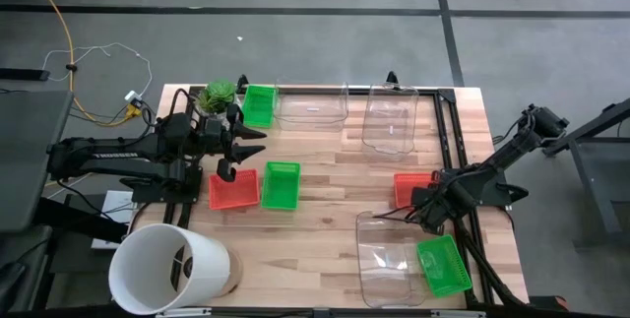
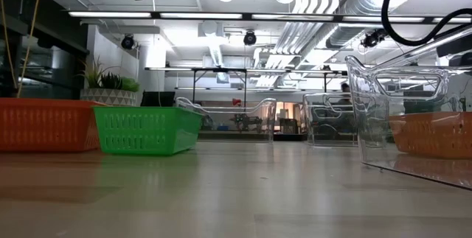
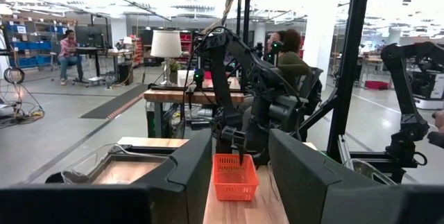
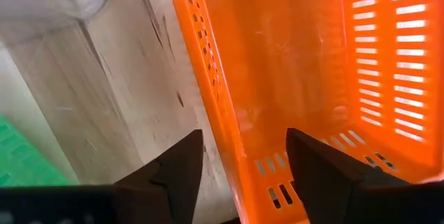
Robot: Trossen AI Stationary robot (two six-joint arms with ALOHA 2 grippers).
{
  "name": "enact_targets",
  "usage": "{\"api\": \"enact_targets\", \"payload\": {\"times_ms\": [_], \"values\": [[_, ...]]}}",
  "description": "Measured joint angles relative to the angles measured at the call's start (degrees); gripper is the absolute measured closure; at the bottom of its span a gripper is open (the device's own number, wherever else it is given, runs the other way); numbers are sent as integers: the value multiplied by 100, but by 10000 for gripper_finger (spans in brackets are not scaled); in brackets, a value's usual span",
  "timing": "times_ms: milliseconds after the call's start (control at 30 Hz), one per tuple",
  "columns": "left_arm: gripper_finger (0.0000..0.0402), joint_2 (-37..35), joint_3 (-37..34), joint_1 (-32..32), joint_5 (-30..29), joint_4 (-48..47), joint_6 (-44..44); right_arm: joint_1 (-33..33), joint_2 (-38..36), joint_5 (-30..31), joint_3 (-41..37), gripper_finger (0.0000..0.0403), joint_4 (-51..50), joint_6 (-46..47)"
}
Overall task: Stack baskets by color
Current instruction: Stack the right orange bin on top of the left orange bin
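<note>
A red basket (image 1: 411, 186) rests flat on the table at the right. My right gripper (image 4: 243, 175) points down over its near end, open. One finger (image 4: 173, 175) stands outside a perforated side wall (image 4: 220, 113) and the other (image 4: 322, 175) inside the basket, with a gap on each side. My left gripper (image 1: 234, 156) hangs open above the table at the left and holds nothing. Below it lie a second red basket (image 1: 233, 190) and a green basket (image 1: 281, 185). Another green basket (image 1: 259, 104) sits at the far edge, and a third (image 1: 443, 266) sits near the right corner.
Two clear tubs (image 1: 313, 107) (image 1: 391, 121) stand along the far edge, and a third (image 1: 384, 259) sits at the near right beside the green basket. A white lampshade stands at the near left corner. A small plant (image 1: 219, 93) is behind my left arm.
</note>
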Motion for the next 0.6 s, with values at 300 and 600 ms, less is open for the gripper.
{"api": "enact_targets", "payload": {"times_ms": [300, 600], "values": [[271, 0, 0, 2, 0, 0, -9, 0, -2, 26, 0, 373, 2, 51], [271, 0, 0, 1, 2, 0, -4, 0, -7, -119, 300, 398, -411, 247]]}}
